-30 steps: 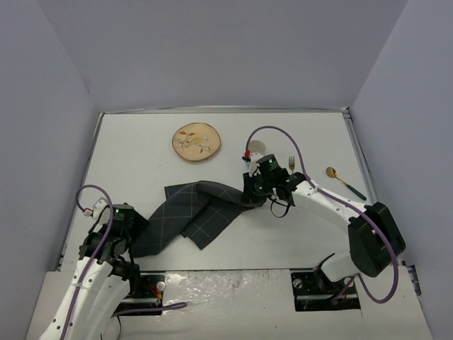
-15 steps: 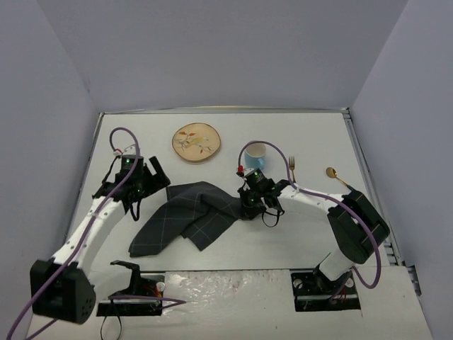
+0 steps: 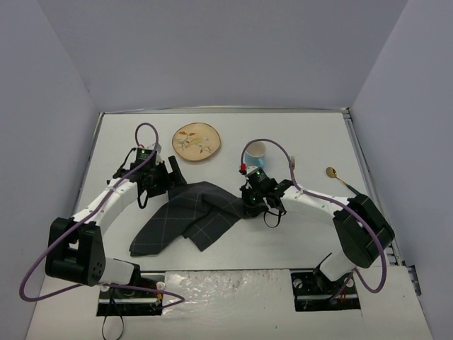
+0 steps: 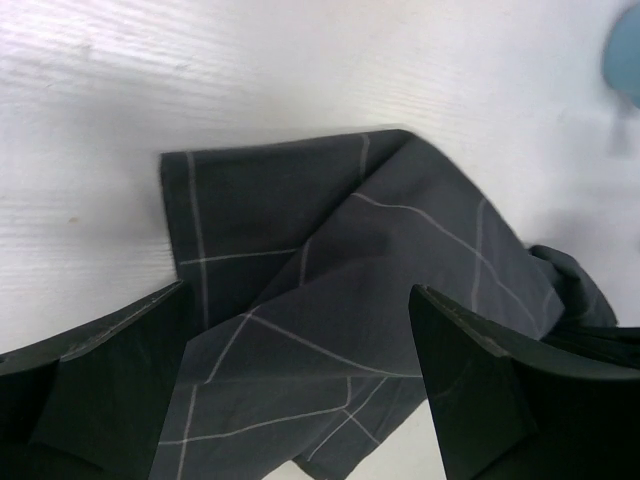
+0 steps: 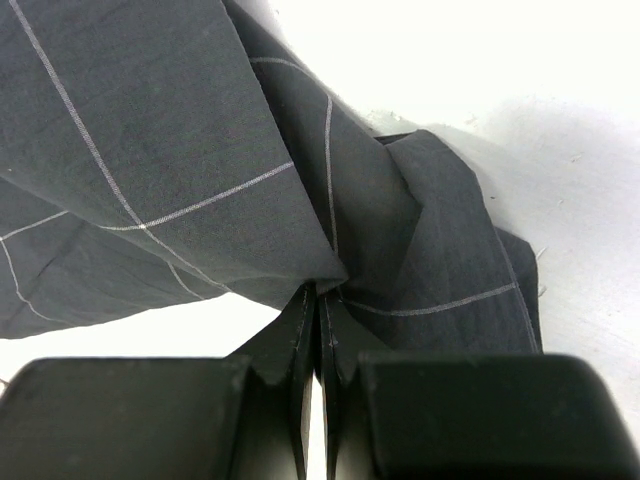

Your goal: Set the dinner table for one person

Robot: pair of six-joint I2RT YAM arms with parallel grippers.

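A dark grey checked placemat (image 3: pixel 185 216) lies crumpled on the white dinner table (image 3: pixel 283 241). My right gripper (image 3: pixel 248 202) is shut on the placemat's right edge, its fold pinched between the fingers in the right wrist view (image 5: pixel 320 290). My left gripper (image 3: pixel 170 177) is open above the placemat's upper left corner, which fills the left wrist view (image 4: pixel 300 330) between the spread fingers (image 4: pixel 470 380). A round plate (image 3: pixel 197 142) with a leaf pattern, a pale blue cup (image 3: pixel 256 151), a gold fork (image 3: pixel 291 163) and a gold spoon (image 3: pixel 344 181) lie at the back.
Grey walls surround the table on three sides. The metal edge strip (image 3: pixel 357 156) runs along the right side near the spoon. The arm bases stand at the near edge.
My left arm has swung from the near left corner up and right to the placemat's upper left corner. My right gripper, still holding the cloth, has come down toward the table, uncovering more of the cup.
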